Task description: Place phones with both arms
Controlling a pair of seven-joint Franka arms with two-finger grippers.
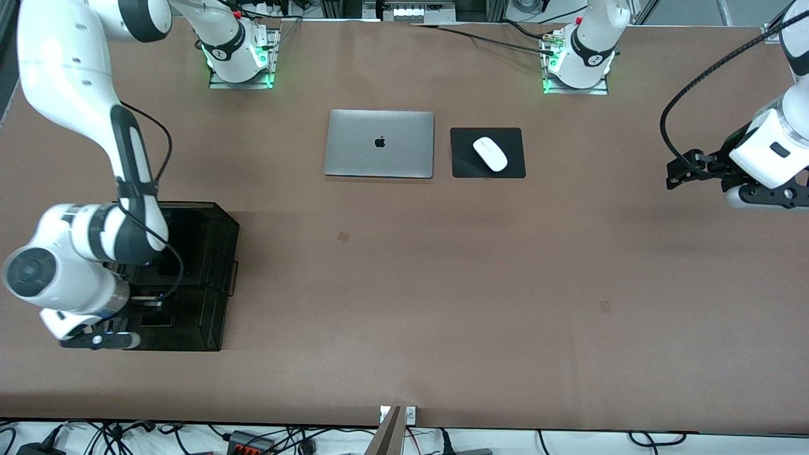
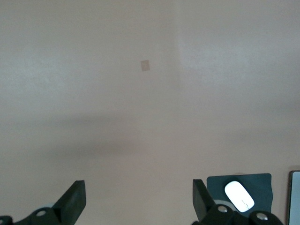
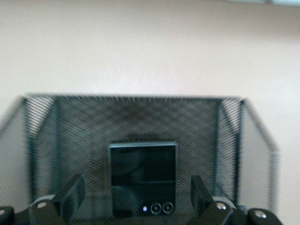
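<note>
The brown bench (image 1: 404, 303) carries a black mesh rack (image 1: 208, 278) at my right arm's end. My right tool (image 3: 136, 199) hangs over it, fingers spread wide, gripping nothing. A square flip phone (image 3: 143, 178) stands in the rack between them. My left tool (image 2: 138, 201) waits open over bare bench.

The mesh walls of the black tray (image 3: 42, 140) hem in the spread right hand (image 3: 136, 199).

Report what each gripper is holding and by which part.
Nothing. The right gripper hangs with jaws open over a flip phone lying in the mesh tray. The left gripper waits open over bare table.
</note>
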